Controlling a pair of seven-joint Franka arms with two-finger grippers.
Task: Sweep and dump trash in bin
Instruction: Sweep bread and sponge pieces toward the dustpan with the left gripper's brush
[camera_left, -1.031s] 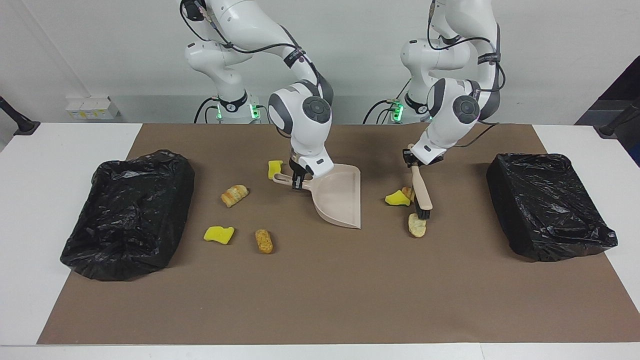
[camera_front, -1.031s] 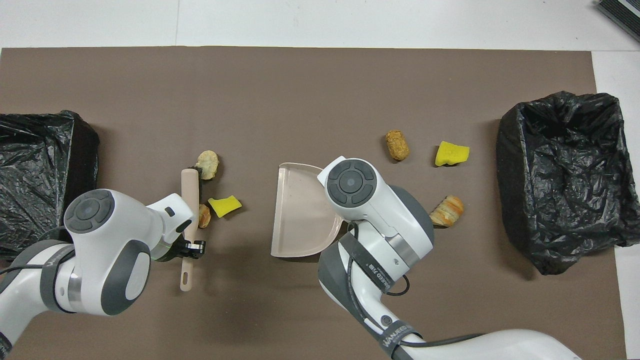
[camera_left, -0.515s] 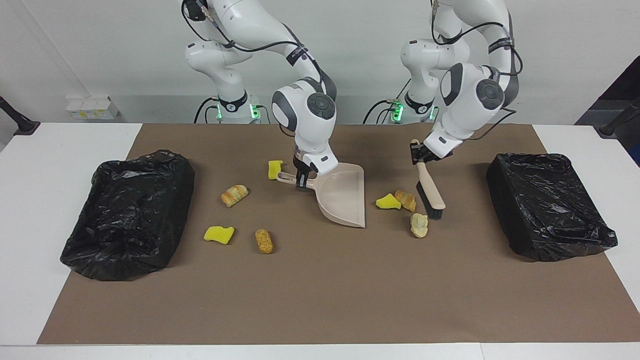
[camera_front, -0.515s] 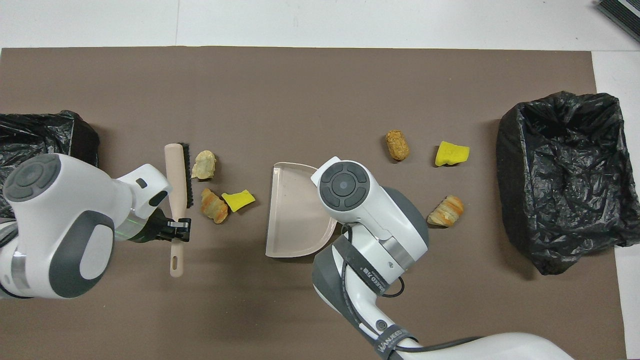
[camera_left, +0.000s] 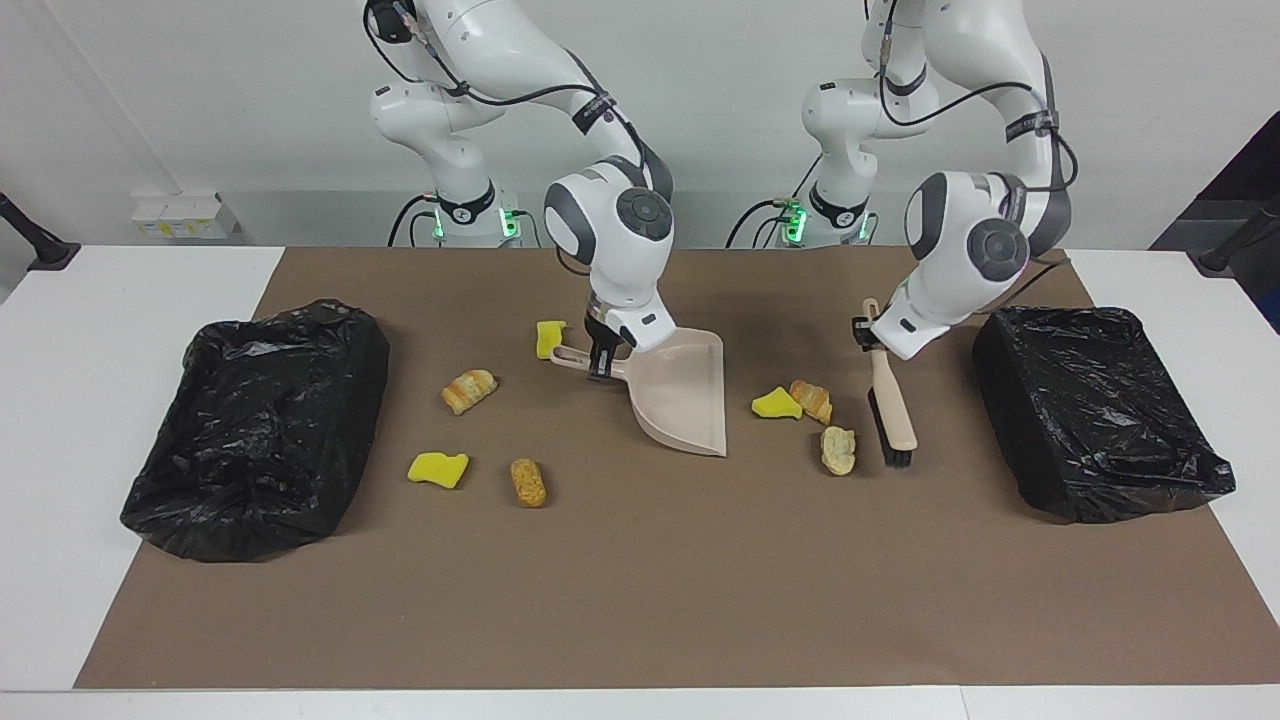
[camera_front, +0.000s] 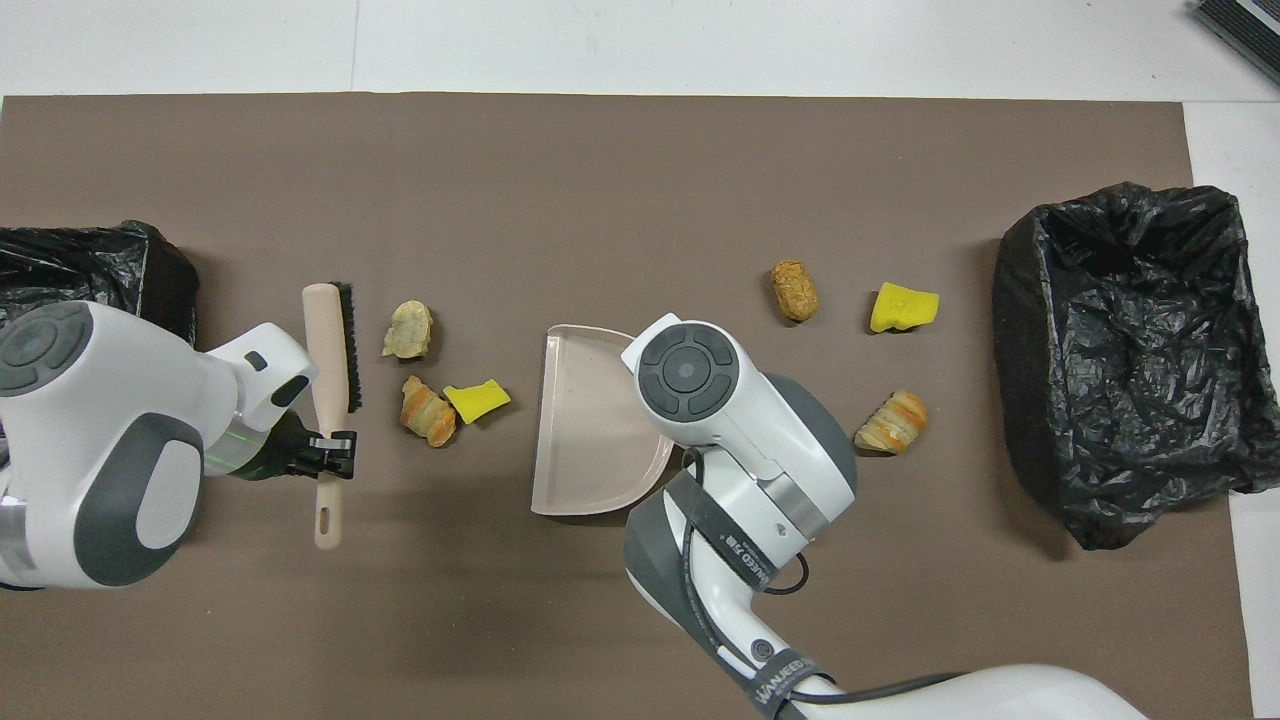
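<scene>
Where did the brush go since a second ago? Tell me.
Yes: the brush, gripped by the left hand, moved away from the dustpan, toward the black bin at the left arm's end.

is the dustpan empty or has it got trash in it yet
Empty: the dustpan shows only its bare beige tray, and every visible piece of trash lies outside it on the mat.

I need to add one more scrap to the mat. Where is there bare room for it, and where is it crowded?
Free: the wide mat strip farther from the robots than all the trash, between the two bins. Crowded: between the dustpan and the brush, where three scraps lie.
</scene>
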